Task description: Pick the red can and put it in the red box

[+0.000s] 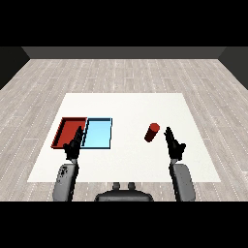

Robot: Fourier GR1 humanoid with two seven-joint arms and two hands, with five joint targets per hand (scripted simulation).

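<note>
On the right half of the white table [126,104] stands the red can [152,132], a small smooth cylinder, tilted slightly in this view, near the right hand [173,143] but apart from it. It appears rigid and probably light; its curved, glossy-looking wall could slip, so the best hold is likely around the middle of the body, fingers on one side and thumb opposite, rather than at the top rim.

The right hand is held with fingers extended upward and forward, relaxed, holding nothing. The left hand [73,145] hovers at the near edge of the trays, fingers likewise fairly straight, holding nothing.

The red tray [65,131] is a shallow rectangular container with low walls, lying at the table's left side. The light blue tray [98,133] of the same form touches it on the right. Both lie well apart from the can. The tabletop is flat and matte; the floor [126,72] beyond shows pale wood-grain planks.
</note>
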